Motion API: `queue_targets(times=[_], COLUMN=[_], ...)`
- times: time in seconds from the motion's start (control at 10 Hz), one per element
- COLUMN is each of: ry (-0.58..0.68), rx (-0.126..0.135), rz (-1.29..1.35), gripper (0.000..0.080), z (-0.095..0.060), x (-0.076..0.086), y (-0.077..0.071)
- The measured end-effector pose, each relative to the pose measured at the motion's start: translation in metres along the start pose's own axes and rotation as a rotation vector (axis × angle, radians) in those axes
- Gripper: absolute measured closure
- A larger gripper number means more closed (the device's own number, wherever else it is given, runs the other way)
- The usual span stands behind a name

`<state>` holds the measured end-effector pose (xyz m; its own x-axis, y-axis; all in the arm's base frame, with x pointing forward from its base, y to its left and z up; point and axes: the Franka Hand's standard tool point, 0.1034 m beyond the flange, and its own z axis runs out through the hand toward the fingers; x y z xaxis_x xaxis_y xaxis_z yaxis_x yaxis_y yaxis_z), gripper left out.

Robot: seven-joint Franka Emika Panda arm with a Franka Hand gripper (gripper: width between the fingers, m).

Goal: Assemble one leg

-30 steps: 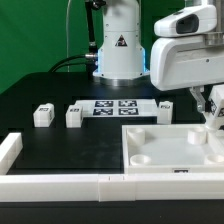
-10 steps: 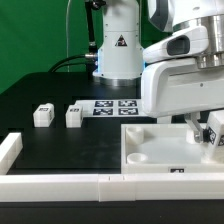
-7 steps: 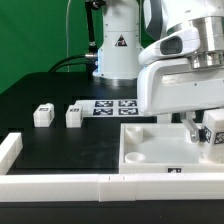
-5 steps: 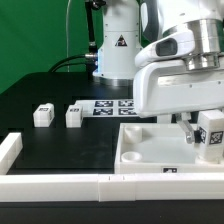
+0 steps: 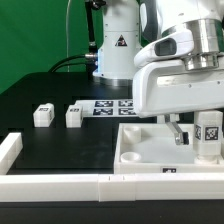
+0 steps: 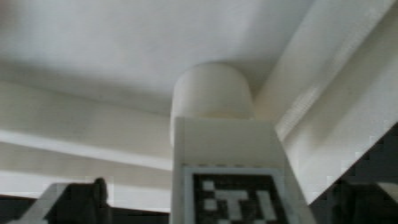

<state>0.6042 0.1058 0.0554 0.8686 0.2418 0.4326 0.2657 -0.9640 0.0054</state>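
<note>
My gripper (image 5: pixel 204 134) is open around the leg (image 5: pixel 208 128), a small white block with a black-and-white tag facing the camera. The leg stands upright on the right part of the large white square panel (image 5: pixel 140 162), near its right wall. In the wrist view the leg (image 6: pixel 221 120) runs between my two dark fingers (image 6: pixel 71 200), with its rounded end close to the panel's inner surface by a wall. My gripper's midpoint in the wrist view (image 6: pixel 231 205) lies on the leg's tag.
Two more small white tagged blocks (image 5: pixel 42 115) (image 5: pixel 74 115) stand at the exterior view's left. The marker board (image 5: pixel 112 106) lies behind, before the robot base. Long white bars (image 5: pixel 60 185) run along the front, with a short one (image 5: pixel 9 150) at the left.
The arm has come down and shifted toward the exterior view's left with the leg. The leg now stands upright and lower, on the panel.
</note>
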Motion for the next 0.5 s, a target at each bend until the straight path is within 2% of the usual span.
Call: queue_targets(times=[0.3, 0.5], ry=[0.0, 0.005], rx=[0.0, -0.004], rz=[0.0, 0.001], gripper=[0.0151, 0.015], z=[-0.0004, -0.0096], x=[0.0004, 0.0068], y=[0.0001, 0.003])
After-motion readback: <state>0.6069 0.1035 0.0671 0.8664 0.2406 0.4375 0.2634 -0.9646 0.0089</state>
